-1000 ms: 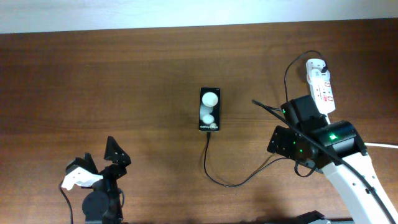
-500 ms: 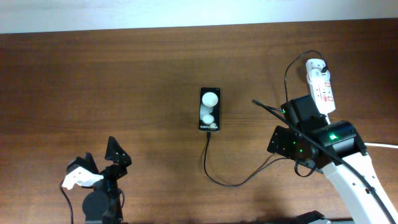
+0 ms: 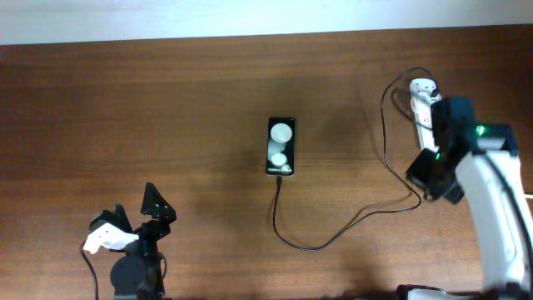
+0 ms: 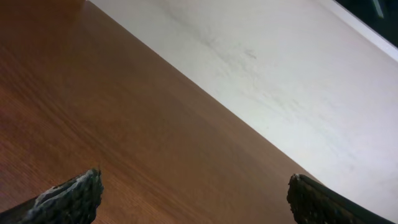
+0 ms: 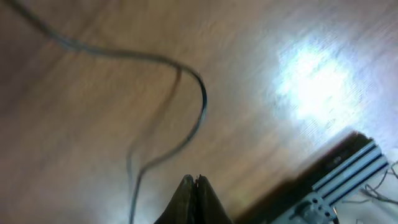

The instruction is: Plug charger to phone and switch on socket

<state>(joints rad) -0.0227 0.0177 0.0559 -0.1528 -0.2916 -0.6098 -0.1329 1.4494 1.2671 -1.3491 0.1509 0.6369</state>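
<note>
The right arm (image 3: 493, 196) has swung up over the socket (image 3: 422, 92) at the upper right, right gripper (image 5: 194, 188) pressed together, left gripper (image 4: 193, 183) spread wide at lower left.

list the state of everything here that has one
phone: flat on the table, screen up
charger: lying slack, one end at the phone's near edge, looks plugged in
socket: partly hidden under the right arm, switch position not visible
left gripper: open, empty
right gripper: shut, holding nothing
</note>
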